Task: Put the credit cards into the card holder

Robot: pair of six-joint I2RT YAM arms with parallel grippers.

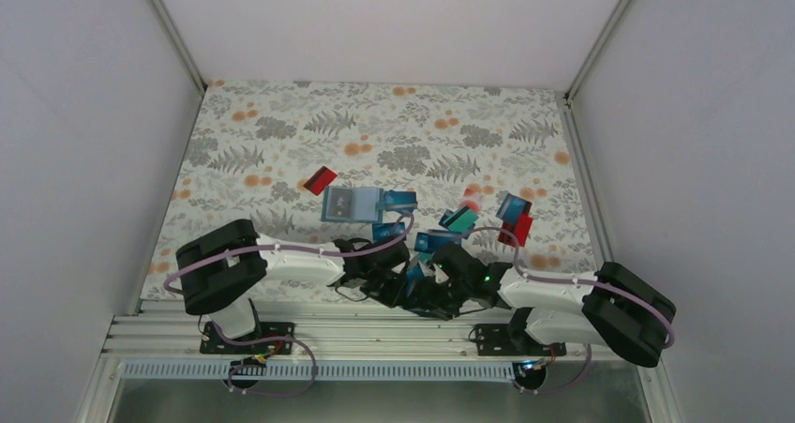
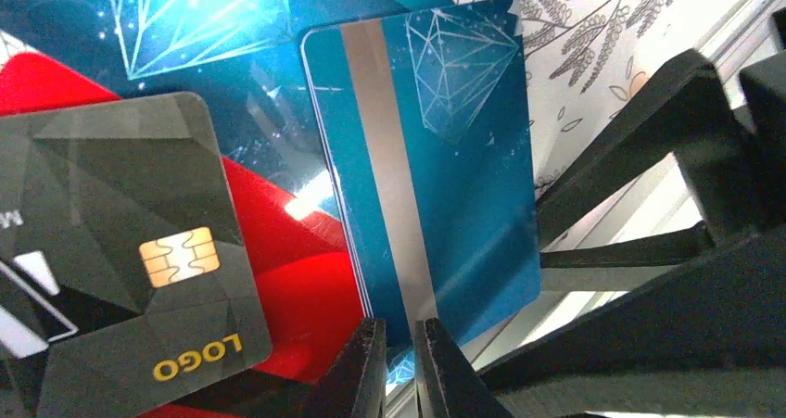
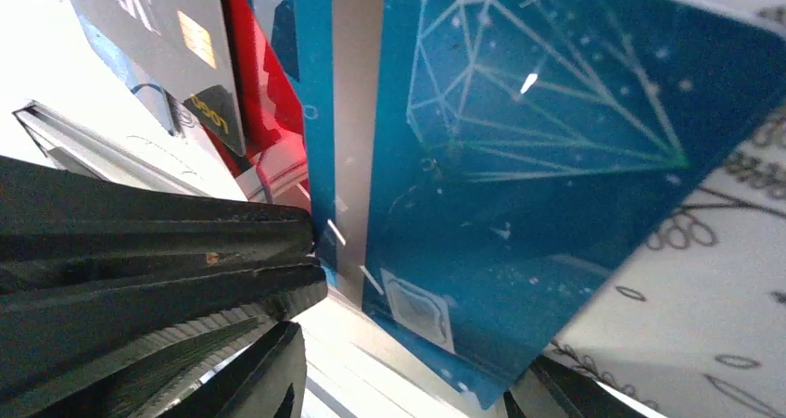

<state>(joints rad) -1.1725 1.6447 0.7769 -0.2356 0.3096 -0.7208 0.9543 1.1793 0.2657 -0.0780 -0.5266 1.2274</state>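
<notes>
Two grippers, one striped teal card (image 2: 463, 205).
Glossy plastic, pinched by left gripper (image 2: 400, 333); right gripper (image 3: 412, 373) spread astride it; one soft holder (image 1: 349, 203) beyond.

Fern-and-blossom patterned table (image 1: 281, 132), viewed from above. Carries the card holder (image 1: 352, 203), lying open ahead and to the left of the fingers (image 2: 363, 373), a blue card (image 1: 400, 199) just beside its right edge. Farther out on that side, a lone red card (image 1: 321, 179). Straight ahead, near the fingers, loose blue credit cards (image 1: 433, 243). Off to the right, teal, blue and red ones (image 1: 514, 219) in small overlapping heaps.
</notes>
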